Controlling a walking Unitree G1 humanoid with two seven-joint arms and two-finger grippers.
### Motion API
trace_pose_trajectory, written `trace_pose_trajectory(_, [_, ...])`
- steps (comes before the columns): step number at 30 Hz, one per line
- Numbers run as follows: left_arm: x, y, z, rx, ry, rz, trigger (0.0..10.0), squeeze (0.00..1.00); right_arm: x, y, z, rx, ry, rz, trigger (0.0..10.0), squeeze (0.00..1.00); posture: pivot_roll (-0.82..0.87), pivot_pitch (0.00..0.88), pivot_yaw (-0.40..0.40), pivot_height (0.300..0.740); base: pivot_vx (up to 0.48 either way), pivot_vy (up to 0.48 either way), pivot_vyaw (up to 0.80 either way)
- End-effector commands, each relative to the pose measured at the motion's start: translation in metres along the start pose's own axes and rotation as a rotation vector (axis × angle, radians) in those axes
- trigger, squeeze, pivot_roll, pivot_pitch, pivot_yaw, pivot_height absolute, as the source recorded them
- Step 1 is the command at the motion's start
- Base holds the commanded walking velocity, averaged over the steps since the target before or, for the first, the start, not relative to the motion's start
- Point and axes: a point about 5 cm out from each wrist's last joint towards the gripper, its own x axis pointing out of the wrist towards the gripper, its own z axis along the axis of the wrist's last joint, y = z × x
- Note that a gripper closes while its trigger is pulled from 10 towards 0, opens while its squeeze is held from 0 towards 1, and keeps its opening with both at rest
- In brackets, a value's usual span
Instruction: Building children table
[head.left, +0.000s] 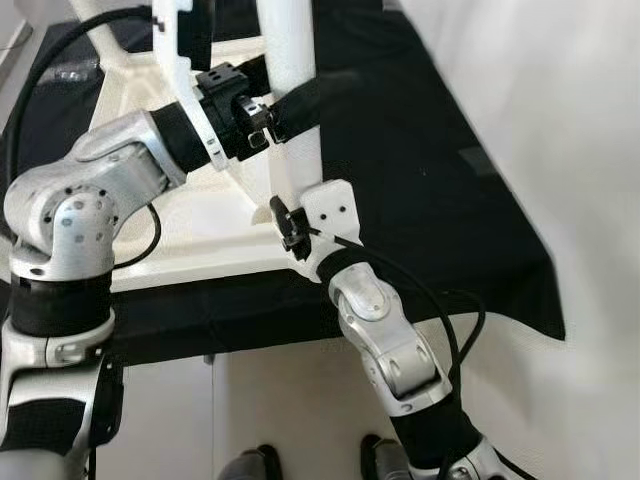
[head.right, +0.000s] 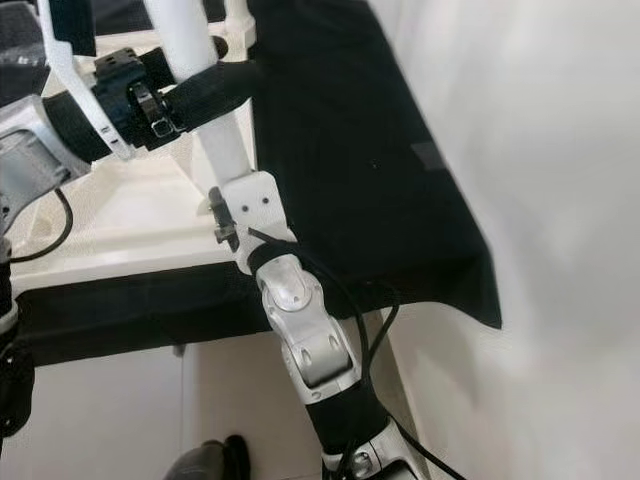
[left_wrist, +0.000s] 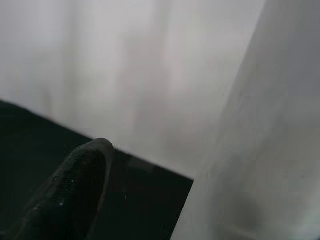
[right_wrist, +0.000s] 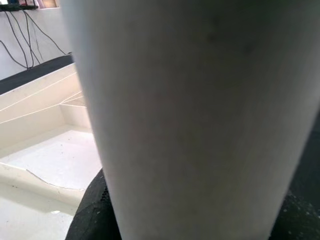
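One white table leg (head.left: 290, 60) stands upright at the top centre of the head view, rising from the overturned white tabletop (head.left: 190, 225) at centre left. My left gripper (head.left: 300, 105) has its black fingers open around the leg. My right gripper (right_wrist: 190, 225) reaches up lower on the same leg; in its wrist view the black fingers (right_wrist: 92, 215) flank the leg, apparently clasping it. I judge the leg is being seated; whether others remain, I cannot tell. Underneath lies a black cloth (head.left: 420, 170) over pale floor (head.left: 290, 400), with white fabric (head.left: 560, 150) along the right.
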Motion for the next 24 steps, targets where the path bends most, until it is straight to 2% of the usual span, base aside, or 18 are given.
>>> trace_pose_trajectory(1, [0.000, 0.003, -0.004, 0.035, 0.081, 0.000, 0.0, 0.00, -0.009, 0.037, -0.041, 0.165, 0.233, 0.081, 10.0, 0.00, 0.01, 0.229, 0.051, 0.740, 0.000, 0.000, 0.00])
trace_pose_trajectory(2, [0.001, 0.003, -0.007, 0.046, 0.118, -0.018, 0.0, 0.00, -0.009, 0.036, -0.042, 0.165, 0.235, 0.078, 10.0, 0.00, 0.01, 0.229, 0.054, 0.740, 0.000, 0.000, 0.00])
trace_pose_trajectory(7, [0.002, 0.000, -0.007, 0.050, 0.136, -0.051, 0.0, 0.00, -0.008, 0.034, -0.043, 0.166, 0.237, 0.073, 10.0, 0.00, 0.01, 0.230, 0.056, 0.740, 0.000, 0.000, 0.00])
trace_pose_trajectory(12, [0.003, -0.004, -0.004, 0.085, 0.150, -0.082, 0.0, 0.00, 0.001, 0.020, -0.038, 0.165, 0.202, 0.076, 10.0, 0.00, 0.02, 0.230, 0.058, 0.740, 0.000, 0.000, 0.00])
trace_pose_trajectory(13, [0.003, -0.004, -0.003, 0.091, 0.150, -0.084, 0.0, 0.00, 0.002, 0.018, -0.037, 0.169, 0.191, 0.085, 10.0, 1.00, 0.02, 0.230, 0.058, 0.740, 0.000, 0.000, 0.00])
trace_pose_trajectory(16, [0.004, -0.004, -0.002, 0.094, 0.149, -0.086, 0.0, 0.00, 0.006, 0.010, -0.030, 0.173, 0.152, 0.111, 10.0, 1.00, 0.02, 0.228, 0.055, 0.740, 0.000, 0.000, 0.00])
trace_pose_trajectory(18, [0.004, -0.006, 0.000, 0.101, 0.148, -0.095, 0.0, 0.00, 0.019, -0.011, -0.007, 0.179, 0.023, 0.252, 10.0, 1.00, 0.02, 0.226, 0.055, 0.740, 0.000, 0.000, 0.00])
trace_pose_trajectory(19, [0.004, -0.006, 0.000, 0.101, 0.148, -0.095, 0.0, 0.00, 0.019, -0.011, -0.007, 0.179, 0.023, 0.252, 10.0, 1.00, 0.02, 0.226, 0.055, 0.740, 0.000, 0.000, 0.00])
trace_pose_trajectory(21, [0.005, -0.007, 0.002, 0.110, 0.144, -0.105, 0.0, 0.00, 0.029, -0.033, 0.016, 0.121, -0.057, 0.422, 10.0, 1.00, 0.02, 0.225, 0.053, 0.740, 0.000, 0.000, 0.00])
trace_pose_trajectory(22, [0.005, -0.007, 0.002, 0.110, 0.144, -0.105, 0.0, 0.00, 0.029, -0.033, 0.016, 0.121, -0.057, 0.422, 10.0, 1.00, 0.02, 0.225, 0.053, 0.740, 0.000, 0.000, 0.00])
trace_pose_trajectory(24, [0.006, -0.008, 0.003, 0.113, 0.138, -0.110, 0.0, 0.00, 0.034, -0.047, 0.026, 0.028, -0.067, 0.531, 10.0, 1.00, 0.02, 0.222, 0.051, 0.740, 0.000, 0.000, 0.00])
